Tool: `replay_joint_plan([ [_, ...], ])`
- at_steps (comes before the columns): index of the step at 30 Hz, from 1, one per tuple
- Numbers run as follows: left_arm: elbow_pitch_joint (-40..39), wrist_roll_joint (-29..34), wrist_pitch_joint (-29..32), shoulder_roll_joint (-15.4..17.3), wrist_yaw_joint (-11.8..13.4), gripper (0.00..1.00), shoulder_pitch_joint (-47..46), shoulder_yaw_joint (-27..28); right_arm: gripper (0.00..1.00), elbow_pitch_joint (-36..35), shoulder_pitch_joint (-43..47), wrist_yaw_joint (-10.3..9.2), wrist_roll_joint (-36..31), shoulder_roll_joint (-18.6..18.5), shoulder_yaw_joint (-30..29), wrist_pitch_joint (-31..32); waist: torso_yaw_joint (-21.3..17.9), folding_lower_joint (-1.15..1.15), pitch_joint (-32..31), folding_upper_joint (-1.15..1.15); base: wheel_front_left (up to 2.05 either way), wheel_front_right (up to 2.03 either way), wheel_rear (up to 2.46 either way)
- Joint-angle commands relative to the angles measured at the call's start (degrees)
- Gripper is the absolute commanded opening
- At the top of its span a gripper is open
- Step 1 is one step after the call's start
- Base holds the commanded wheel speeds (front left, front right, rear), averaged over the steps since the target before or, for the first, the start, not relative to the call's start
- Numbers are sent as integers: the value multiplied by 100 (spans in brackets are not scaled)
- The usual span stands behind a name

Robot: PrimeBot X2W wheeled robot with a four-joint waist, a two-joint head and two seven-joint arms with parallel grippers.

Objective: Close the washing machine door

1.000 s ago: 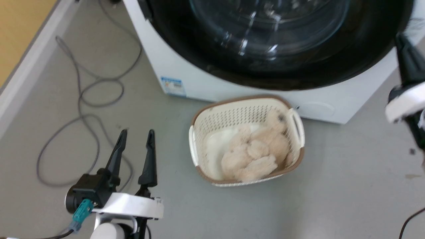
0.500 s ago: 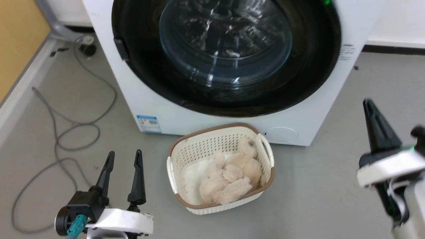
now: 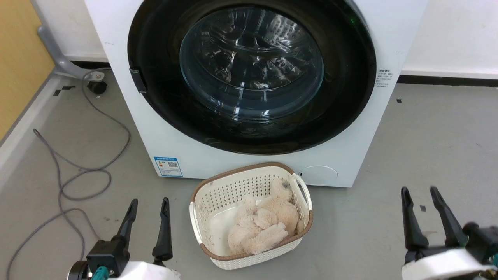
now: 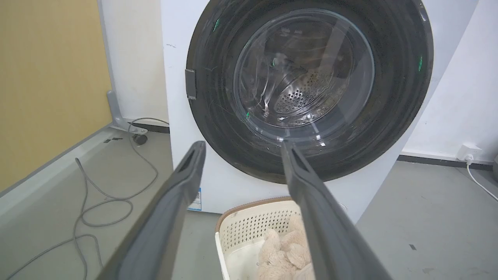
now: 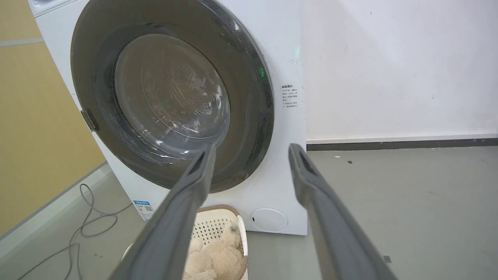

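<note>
The white washing machine (image 3: pixel 128 128) stands before me with its round black-rimmed door (image 3: pixel 155 97) lying flush against the front, the steel drum visible through the glass bowl. My left gripper (image 3: pixel 150 202) is open low at the left, over the floor and apart from the machine. My right gripper (image 3: pixel 419 190) is open low at the right, also over the floor. The left wrist view looks between the open left gripper (image 4: pixel 242 144) at the door (image 4: pixel 397 97). The right wrist view shows the open right gripper (image 5: pixel 253 148) with the door (image 5: pixel 249 97) beyond it.
A cream laundry basket (image 3: pixel 202 202) holding a beige plush toy (image 3: pixel 264 225) sits on the floor right in front of the machine. A grey cable (image 3: pixel 78 171) loops over the floor at the left beside a yellow wall panel (image 3: pixel 19 58). Open grey floor (image 3: pixel 428 136) lies at the right.
The head camera has pulled back and tilted up, so more of the door now shows. My right gripper has moved at about the same height and opened.
</note>
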Motion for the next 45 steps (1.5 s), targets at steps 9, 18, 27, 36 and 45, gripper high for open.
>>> replay_joint_plan([
  [9,31,140,-25,2,15,100,178,-100,100,-42,405,-5,-280,244,-137,-73,1,0,-48,0,0,0,0],
  [18,-17,195,-25,2,93,100,199,-182,100,-2,422,-5,-300,291,-138,-99,22,0,-21,0,0,0,0],
  [27,9,65,10,0,67,0,141,-206,0,51,349,0,-252,273,-83,-63,20,0,-4,0,0,0,0],
  [36,-26,121,100,0,80,0,123,-187,0,9,331,0,-325,278,-68,24,4,0,-8,0,0,0,0],
  [45,-68,187,205,0,94,0,101,-165,0,-40,309,-1,-412,284,-48,127,-14,0,-14,0,0,0,0],
])
